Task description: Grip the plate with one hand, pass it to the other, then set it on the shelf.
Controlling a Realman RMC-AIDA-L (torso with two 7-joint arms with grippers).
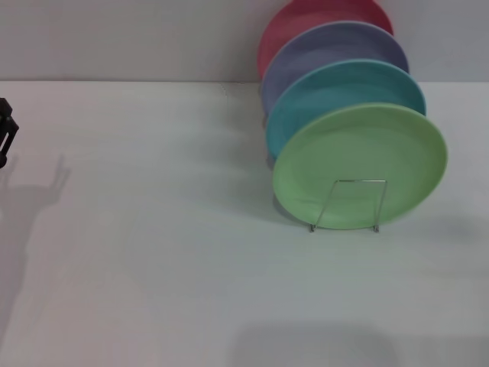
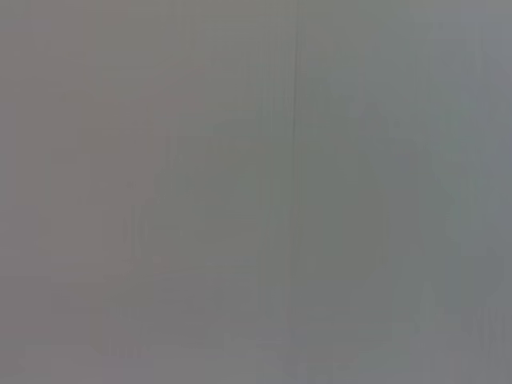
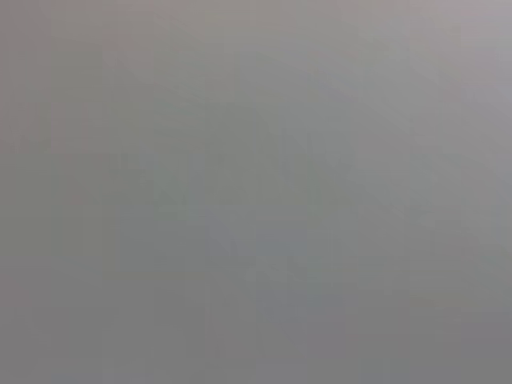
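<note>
The light green plate stands on edge at the front of the thin silver wire shelf, at the right of the table in the head view. No gripper touches it. A black piece of my left gripper shows at the far left edge of the head view, far from the plate. My right gripper is out of view. Both wrist views show only plain grey.
Behind the green plate in the same shelf stand a turquoise blue plate, a lavender plate and a red plate. The white table stretches left and forward, with a grey wall behind.
</note>
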